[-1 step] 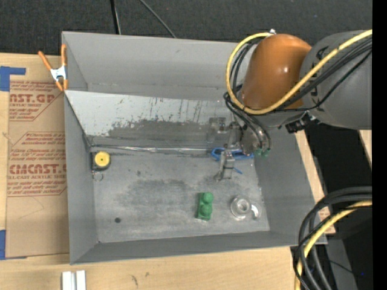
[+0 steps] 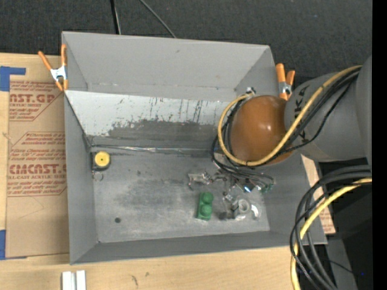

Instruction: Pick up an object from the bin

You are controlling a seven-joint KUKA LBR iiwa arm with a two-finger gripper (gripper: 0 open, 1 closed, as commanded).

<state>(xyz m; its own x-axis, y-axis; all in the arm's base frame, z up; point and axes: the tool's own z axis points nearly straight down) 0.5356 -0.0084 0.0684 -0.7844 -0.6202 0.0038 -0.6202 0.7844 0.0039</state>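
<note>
My gripper (image 2: 233, 190) hangs low over the bin's front right part, mostly hidden under the arm's orange dome. Just left of it and slightly nearer the front lies a small green plastic piece (image 2: 204, 206) with two rounded lobes. A shiny metal ring-like part (image 2: 244, 209) rests on the floor directly below the gripper. A small silver metal piece (image 2: 198, 179) lies to the gripper's left. Whether the gripper touches any of them is unclear.
A small yellow round thing (image 2: 101, 159) sits far off at the bin's left wall. The arm with its yellow-black cables covers the bin's right side. The floor between the yellow thing and the green piece is bare metal.
</note>
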